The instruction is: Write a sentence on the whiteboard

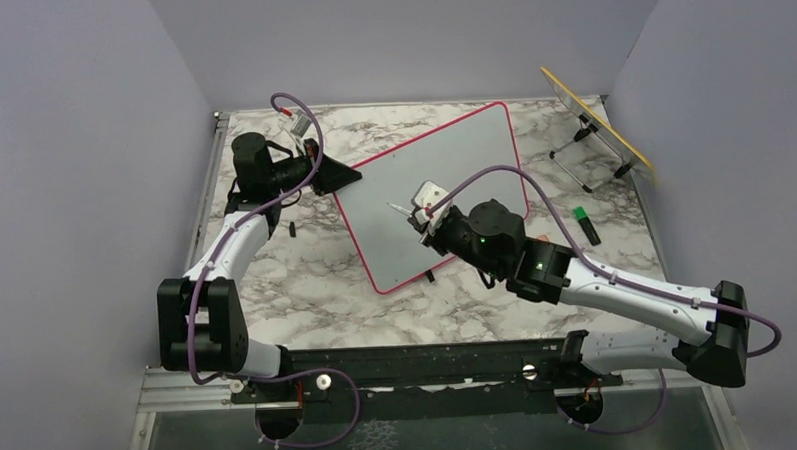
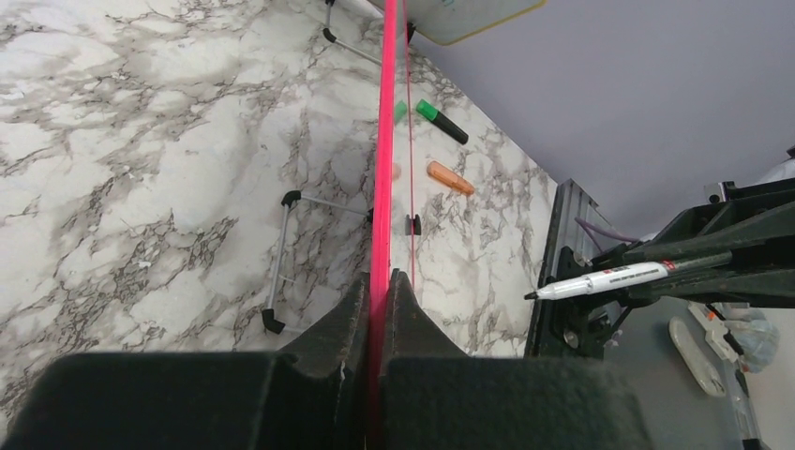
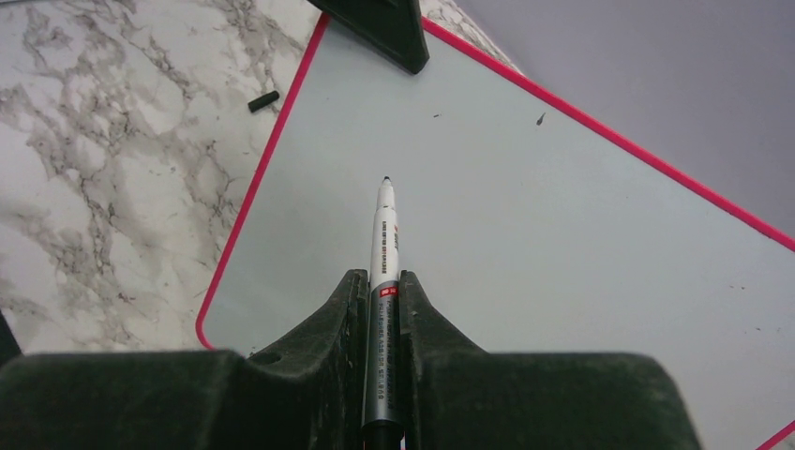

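Firmly, left claw [image 2: 380, 281] pinches the whiteboard [image 2: 383, 112] edgewise.

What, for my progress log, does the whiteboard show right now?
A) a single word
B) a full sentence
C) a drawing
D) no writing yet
D: the whiteboard is blank apart from a few specks, and the marker clamped in the right gripper points at bare surface.

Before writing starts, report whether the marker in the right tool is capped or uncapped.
Uncapped. The white-barrelled marker shows its bare black tip, aimed at the pink-framed rectangular whiteboard, its barrel clamped in the right tool.
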`<state>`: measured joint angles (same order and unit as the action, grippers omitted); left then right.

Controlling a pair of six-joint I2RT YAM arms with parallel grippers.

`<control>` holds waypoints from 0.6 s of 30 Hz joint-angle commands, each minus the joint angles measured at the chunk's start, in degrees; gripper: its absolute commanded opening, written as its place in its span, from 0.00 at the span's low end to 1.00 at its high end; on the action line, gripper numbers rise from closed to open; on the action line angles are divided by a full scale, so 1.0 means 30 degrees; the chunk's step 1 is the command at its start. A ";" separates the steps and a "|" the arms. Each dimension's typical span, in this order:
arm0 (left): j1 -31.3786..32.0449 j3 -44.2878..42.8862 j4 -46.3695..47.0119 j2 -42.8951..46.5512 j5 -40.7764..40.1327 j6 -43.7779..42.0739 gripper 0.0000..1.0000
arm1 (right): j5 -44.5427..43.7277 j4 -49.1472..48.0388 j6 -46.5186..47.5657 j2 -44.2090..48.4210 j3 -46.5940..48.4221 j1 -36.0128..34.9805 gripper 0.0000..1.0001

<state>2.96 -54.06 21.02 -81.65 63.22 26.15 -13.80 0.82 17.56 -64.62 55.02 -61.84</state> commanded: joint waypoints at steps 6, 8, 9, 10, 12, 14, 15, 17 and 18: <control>-0.0027 0.0234 -0.2274 0.0472 -0.1031 -0.2448 0.00 | -0.2989 -0.3143 0.0825 -0.2571 0.1445 -0.1382 0.01; -0.0027 0.0238 -0.2234 0.0524 -0.0891 -0.2477 0.00 | -0.3201 -0.3519 0.1052 -0.3087 0.1623 -0.1537 0.01; -0.0014 0.0238 -0.2223 0.0566 -0.0889 -0.2477 0.00 | -0.3255 -0.3755 0.1147 -0.3291 0.1677 -0.1607 0.01; 0.0028 0.0238 -0.2229 0.0597 -0.0837 -0.2499 0.00 | -0.3387 -0.4048 0.1199 -0.3460 0.1695 -0.1645 0.01; 0.0009 0.0266 -0.2222 0.0676 -0.0821 -0.2574 0.00 | -0.3455 -0.4426 0.1274 -0.3753 0.1856 -0.1734 0.01; 0.0009 0.0274 -0.2222 0.0701 -0.0854 -0.2623 0.00 | -0.3500 -0.4404 0.1387 -0.4130 0.2167 -0.1793 0.01; 0.0009 0.0268 -0.2229 0.0676 -0.0858 -0.2609 0.00 | -0.3534 -0.4404 0.1471 -0.4319 0.2327 -0.1822 0.01; 0.0009 0.0213 -0.2258 0.0594 -0.0741 -0.2567 0.00 | -0.3509 -0.4429 0.1521 -0.4649 0.2561 -0.1907 0.01; 0.0009 0.0209 -0.2259 0.0586 -0.0742 -0.2565 0.00 | -0.3481 -0.4411 0.1554 -0.4779 0.2637 -0.1903 0.01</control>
<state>3.03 -54.24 17.08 -80.12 62.54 22.20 -22.41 -8.95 21.10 -77.41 60.18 -66.85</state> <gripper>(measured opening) 0.029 0.168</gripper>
